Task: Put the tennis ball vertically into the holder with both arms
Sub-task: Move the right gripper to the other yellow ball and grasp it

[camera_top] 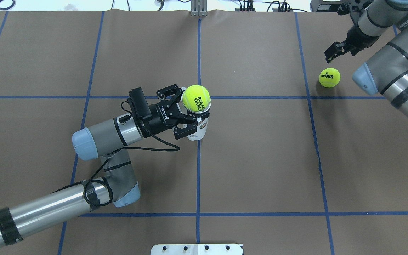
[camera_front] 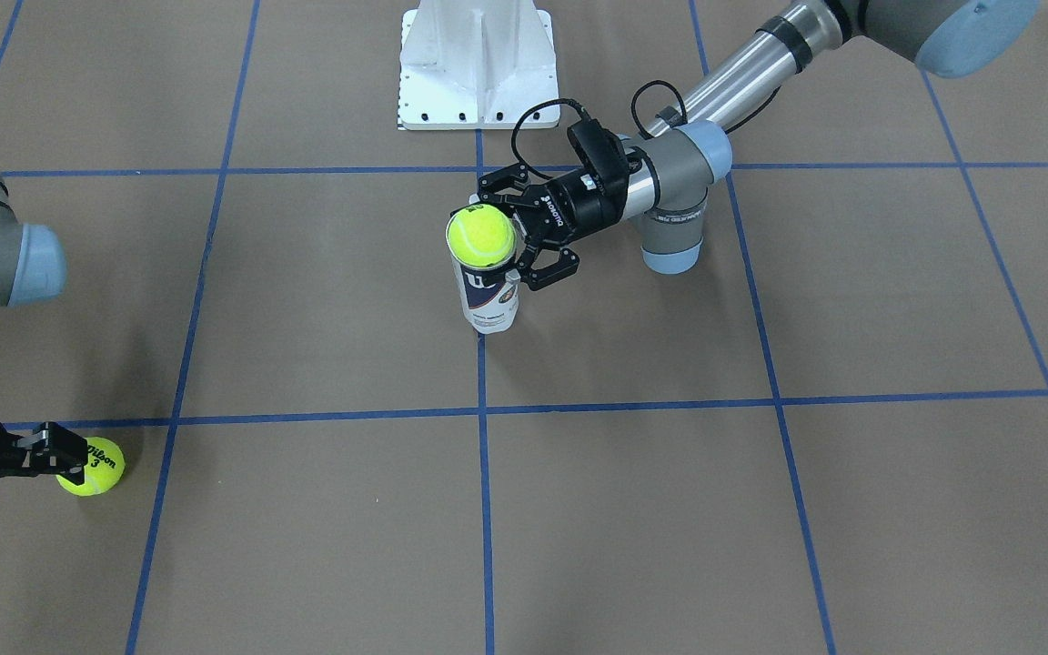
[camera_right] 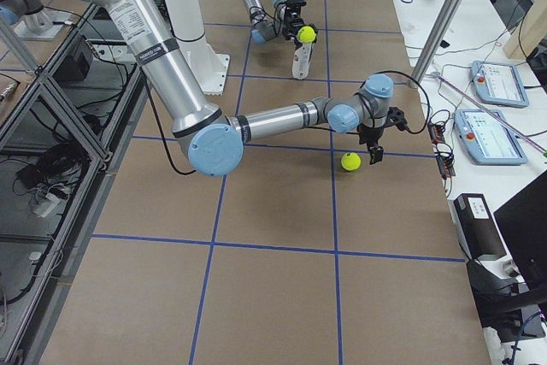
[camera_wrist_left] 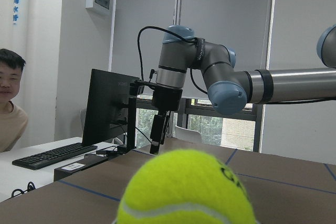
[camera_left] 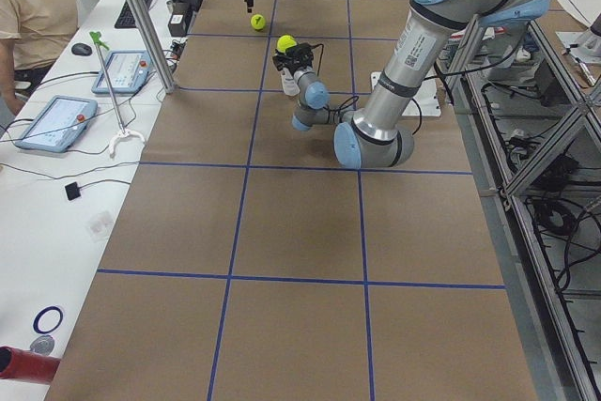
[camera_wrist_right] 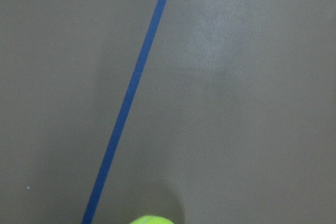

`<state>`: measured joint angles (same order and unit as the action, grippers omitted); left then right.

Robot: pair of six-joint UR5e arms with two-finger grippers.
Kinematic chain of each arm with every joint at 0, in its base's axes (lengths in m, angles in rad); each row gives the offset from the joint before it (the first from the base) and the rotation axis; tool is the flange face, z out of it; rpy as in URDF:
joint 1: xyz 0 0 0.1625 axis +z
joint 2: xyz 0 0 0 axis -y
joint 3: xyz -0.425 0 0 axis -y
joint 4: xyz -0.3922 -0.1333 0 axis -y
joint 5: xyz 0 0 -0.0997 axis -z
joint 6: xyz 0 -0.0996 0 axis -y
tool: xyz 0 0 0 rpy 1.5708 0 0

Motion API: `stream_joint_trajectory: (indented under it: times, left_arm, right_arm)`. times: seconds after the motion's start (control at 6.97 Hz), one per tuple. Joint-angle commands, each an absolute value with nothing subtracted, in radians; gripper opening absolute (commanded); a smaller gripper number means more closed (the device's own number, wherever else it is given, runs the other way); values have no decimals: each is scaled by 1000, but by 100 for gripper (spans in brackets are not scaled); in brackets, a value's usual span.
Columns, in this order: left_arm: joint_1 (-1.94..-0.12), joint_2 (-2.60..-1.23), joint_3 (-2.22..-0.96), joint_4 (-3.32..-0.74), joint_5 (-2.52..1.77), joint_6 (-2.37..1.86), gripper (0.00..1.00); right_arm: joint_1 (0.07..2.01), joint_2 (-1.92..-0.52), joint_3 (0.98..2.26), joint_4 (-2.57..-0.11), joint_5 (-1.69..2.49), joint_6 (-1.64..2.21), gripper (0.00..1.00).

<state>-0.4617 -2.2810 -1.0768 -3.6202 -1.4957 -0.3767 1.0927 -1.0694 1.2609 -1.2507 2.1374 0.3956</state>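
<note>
**Ball perched on the holder's mouth, a second ball out wide**

There's the holder (camera_front: 488,305), upright in the middle of the surface, right on a blue tape line, with its white-and-navy label showing. A tennis ball (camera_front: 480,238) sits on its open top, black print partly readable: "ROLA", "GARR". The left pincer (camera_front: 501,232), stamped ROBOTIQ, comes in sideways with its jaws closed in on the holder's upper part, just under that ball. Out near the edge lies a second ball (camera_front: 92,466), marked "Wilson 3". The right pincer (camera_top: 332,53) points down just beside it, not touching. Its jaws are wide open, with nothing in them. The surface (camera_front: 670,509) is brown, gridded with blue tape, and a white base (camera_front: 477,64) stands on the robot's side. Beyond, an operator (camera_left: 33,7) sits at a desk with a keyboard (camera_wrist_left: 55,156) and a monitor (camera_wrist_left: 107,106), with window blinds behind.
</note>
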Motion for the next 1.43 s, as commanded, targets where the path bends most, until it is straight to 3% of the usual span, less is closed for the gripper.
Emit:
stream_joint_trajectory:
  times: [0.0, 0.29, 0.43, 0.57, 0.72, 0.86, 1.29]
  left_arm:
    - [-462, -2281, -1077, -3620, -1496, -377, 87]
    - [-462, -2281, -1077, -3620, -1496, -376, 87]
    - [-462, -2281, -1075, -3619, -1496, -376, 87]
    - [-462, -2281, -1075, -3619, -1496, -376, 87]
    - [-462, -2281, -1075, -3620, -1496, -376, 87]
    - [-462, -2281, -1075, -3619, -1496, -376, 87]
    - [-463, -2281, -1075, -3620, -1496, -377, 87]
  right_arm:
    - [1034, -1091, 1261, -1241, 2128, 433, 100]
    - [1009, -1115, 1261, -1241, 2100, 433, 100]
    - [1008, -1120, 1261, -1241, 2099, 428, 95]
    - [1008, -1120, 1267, -1241, 2100, 433, 58]
    - [1011, -1114, 1279, -1241, 2109, 434, 6]
    - [1022, -1106, 1288, -1244, 2112, 434, 0]
    - [1058, -1088, 1466, -1262, 2249, 666, 0]
